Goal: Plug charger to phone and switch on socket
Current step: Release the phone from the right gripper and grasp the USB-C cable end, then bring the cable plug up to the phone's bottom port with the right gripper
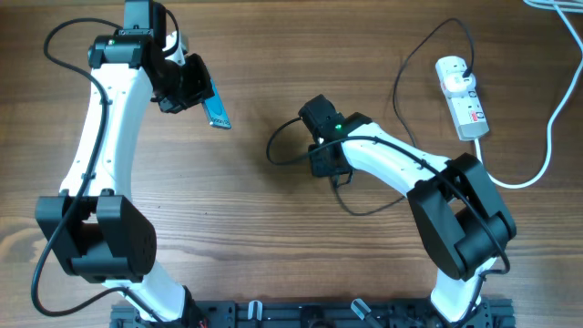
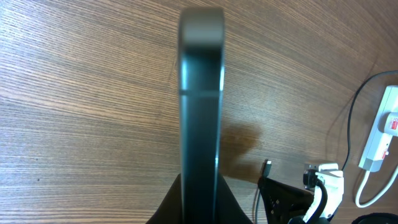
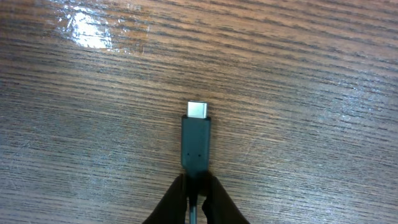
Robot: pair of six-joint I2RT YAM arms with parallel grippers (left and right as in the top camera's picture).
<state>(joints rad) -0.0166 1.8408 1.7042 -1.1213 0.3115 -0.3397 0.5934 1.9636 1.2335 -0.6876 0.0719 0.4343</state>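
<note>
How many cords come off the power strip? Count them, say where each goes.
2. A thin black cable leaves the far end of the power strip, looping left toward the right gripper. A thick white cord leaves its near end, curving away right.

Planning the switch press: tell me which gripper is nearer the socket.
Right. The right gripper, shut on the charger, hangs mid-table, on the same half as the socket. The left gripper, holding the phone, is far off on the opposite side.

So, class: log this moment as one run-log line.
left tool: shut on phone | right tool: shut on charger tip | phone, tip: apart | socket: unattended
</note>
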